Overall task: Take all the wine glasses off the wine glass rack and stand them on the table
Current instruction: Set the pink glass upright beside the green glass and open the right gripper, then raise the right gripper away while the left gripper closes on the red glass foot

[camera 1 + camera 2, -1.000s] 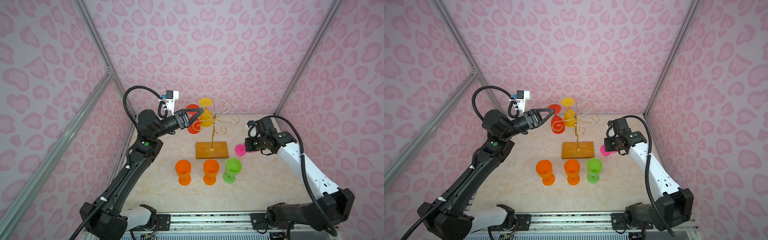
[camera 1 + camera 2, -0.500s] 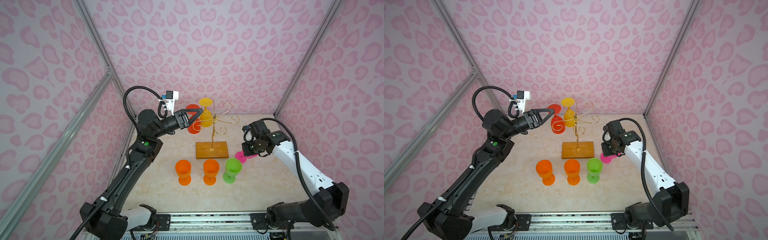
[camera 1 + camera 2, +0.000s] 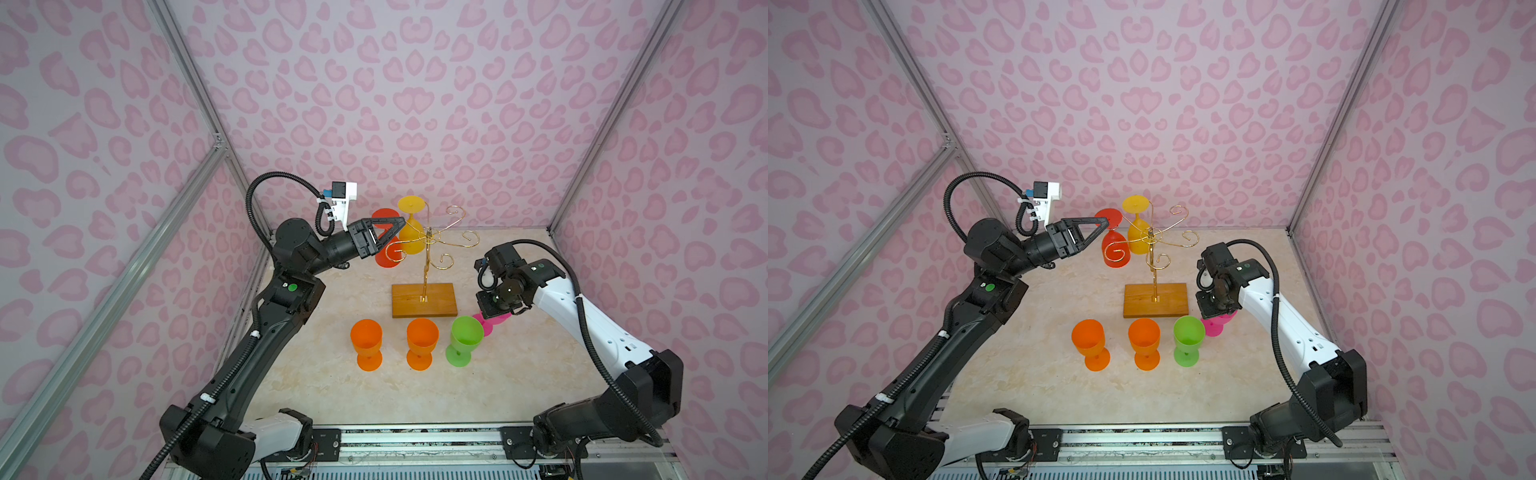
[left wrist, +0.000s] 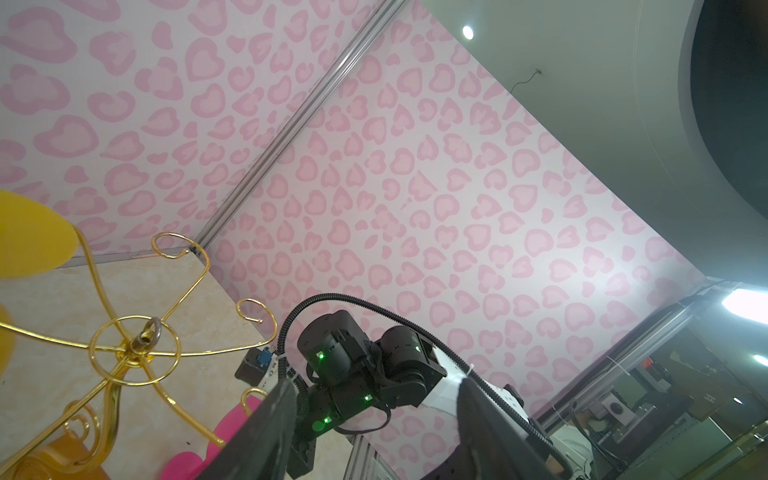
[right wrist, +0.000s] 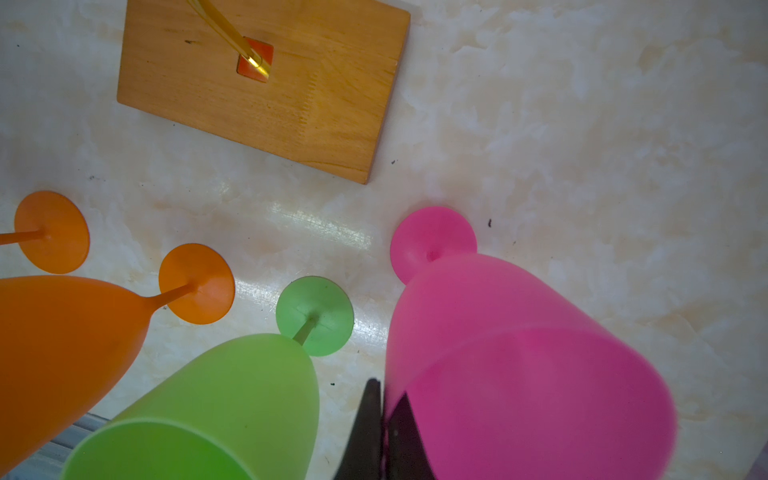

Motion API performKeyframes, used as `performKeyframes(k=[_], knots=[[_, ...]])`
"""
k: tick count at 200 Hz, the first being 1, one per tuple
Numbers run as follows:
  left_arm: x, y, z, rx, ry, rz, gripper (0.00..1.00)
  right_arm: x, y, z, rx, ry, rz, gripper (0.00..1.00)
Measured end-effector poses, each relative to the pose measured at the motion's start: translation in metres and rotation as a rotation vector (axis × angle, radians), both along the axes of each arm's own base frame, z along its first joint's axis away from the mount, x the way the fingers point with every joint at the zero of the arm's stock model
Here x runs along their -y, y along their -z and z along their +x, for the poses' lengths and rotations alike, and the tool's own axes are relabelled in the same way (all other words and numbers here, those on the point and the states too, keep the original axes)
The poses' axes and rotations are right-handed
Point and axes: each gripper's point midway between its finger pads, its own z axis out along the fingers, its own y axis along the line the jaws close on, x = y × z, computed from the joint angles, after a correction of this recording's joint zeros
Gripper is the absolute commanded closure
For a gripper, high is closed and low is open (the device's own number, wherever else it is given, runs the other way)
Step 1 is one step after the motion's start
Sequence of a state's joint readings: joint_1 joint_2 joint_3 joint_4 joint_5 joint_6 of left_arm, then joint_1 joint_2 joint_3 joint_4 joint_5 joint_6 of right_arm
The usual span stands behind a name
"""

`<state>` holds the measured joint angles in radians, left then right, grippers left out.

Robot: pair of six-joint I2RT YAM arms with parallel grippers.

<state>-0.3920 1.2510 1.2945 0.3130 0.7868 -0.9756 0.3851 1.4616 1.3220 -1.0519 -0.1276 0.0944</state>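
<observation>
Pink glass [image 3: 1214, 326] brought in beside the green glass [image 3: 1188, 336].

We have swung our right hand [image 5: 386, 392] inward and down, pinched shut on the rim; the foot looks to be on the worktop [image 3: 1225, 374], so letting go is likely next. Our left hand [image 3: 1102, 226] has not moved: half open, empty, by the red glass [image 3: 1115, 249] on the rack [image 3: 1152, 266].
</observation>
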Motion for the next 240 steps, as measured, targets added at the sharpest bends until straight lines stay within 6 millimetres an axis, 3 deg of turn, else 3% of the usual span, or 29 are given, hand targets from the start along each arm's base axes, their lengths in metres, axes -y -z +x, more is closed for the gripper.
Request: performKeyframes(k=[56, 96, 139, 205, 240], knots=[[0.0, 0.0, 0.0, 0.0, 0.001, 0.001, 0.36, -0.004, -0.008, -0.001, 0.012, -0.009, 0.017, 0.66], [-0.002, 0.002, 0.002, 0.0, -0.008, 0.006, 0.36, -0.007, -0.025, -0.003, 0.054, -0.015, 0.058, 0.63], [-0.017, 0.014, 0.02, -0.048, -0.071, 0.017, 0.36, -0.008, -0.061, -0.003, 0.17, 0.005, 0.152, 0.63], [-0.047, 0.048, 0.06, -0.172, -0.2, 0.032, 0.37, 0.031, -0.112, 0.005, 0.383, 0.185, 0.287, 0.62], [-0.051, 0.081, 0.083, -0.258, -0.248, 0.085, 0.37, 0.054, -0.128, 0.008, 0.491, 0.277, 0.32, 0.62]])
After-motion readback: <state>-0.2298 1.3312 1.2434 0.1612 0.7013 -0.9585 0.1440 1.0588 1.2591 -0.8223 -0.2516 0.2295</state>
